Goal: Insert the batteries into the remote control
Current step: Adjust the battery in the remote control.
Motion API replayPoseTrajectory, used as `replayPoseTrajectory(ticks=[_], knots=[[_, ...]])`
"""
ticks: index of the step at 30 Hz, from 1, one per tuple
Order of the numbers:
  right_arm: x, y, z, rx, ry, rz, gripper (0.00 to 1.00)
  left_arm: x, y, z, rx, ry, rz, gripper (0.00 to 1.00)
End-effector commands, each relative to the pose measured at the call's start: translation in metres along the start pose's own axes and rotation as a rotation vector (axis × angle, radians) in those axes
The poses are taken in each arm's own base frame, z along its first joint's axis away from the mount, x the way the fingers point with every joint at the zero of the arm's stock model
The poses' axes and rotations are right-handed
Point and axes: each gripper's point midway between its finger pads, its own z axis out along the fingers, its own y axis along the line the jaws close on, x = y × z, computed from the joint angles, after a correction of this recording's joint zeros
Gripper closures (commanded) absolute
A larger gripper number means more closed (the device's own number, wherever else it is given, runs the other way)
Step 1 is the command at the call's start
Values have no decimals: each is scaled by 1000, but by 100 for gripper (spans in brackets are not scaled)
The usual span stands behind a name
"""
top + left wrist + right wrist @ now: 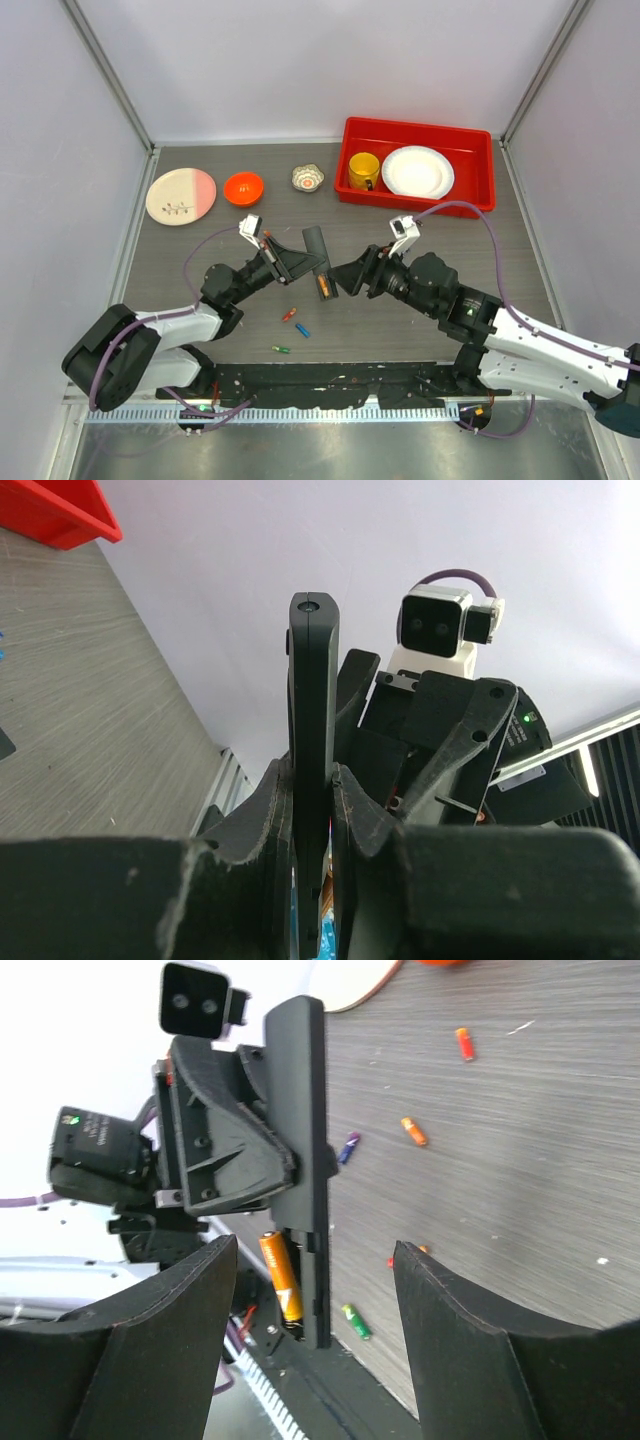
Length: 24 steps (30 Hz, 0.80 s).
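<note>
My left gripper (297, 262) is shut on the remote control (318, 262), a slim black bar held edge-up above the table. In the left wrist view the remote control (312, 680) stands between the closed jaws of the gripper (312, 775). In the right wrist view the remote control (300, 1110) has its compartment open, with an orange battery (281, 1275) lying in it. My right gripper (347, 277) is open and empty, its jaws spread on either side of the remote's lower end (315, 1260). Loose batteries lie on the table: red-orange (289, 314), blue (302, 329), green (282, 349).
A red tray (480, 180) at the back right holds a yellow mug (363, 170) and a white plate (417, 171). An orange bowl (243, 187), a pink and cream plate (180, 195) and a small patterned cup (308, 178) stand at the back.
</note>
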Motion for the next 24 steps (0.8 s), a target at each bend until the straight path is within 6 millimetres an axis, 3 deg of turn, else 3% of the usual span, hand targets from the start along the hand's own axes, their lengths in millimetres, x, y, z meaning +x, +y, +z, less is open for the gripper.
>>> replayPoseTrajectory(ticks=[1,9,24], knots=[[-3,37,2,-195,13,78,31,-14,-76,-3,289,-49,131,100],[16,42,13,-248,92,94,33,-13,-80,-3,301,-44,137,100],[15,35,19,-261,81,172,35,-13,-80,-4,301,-46,138,100]])
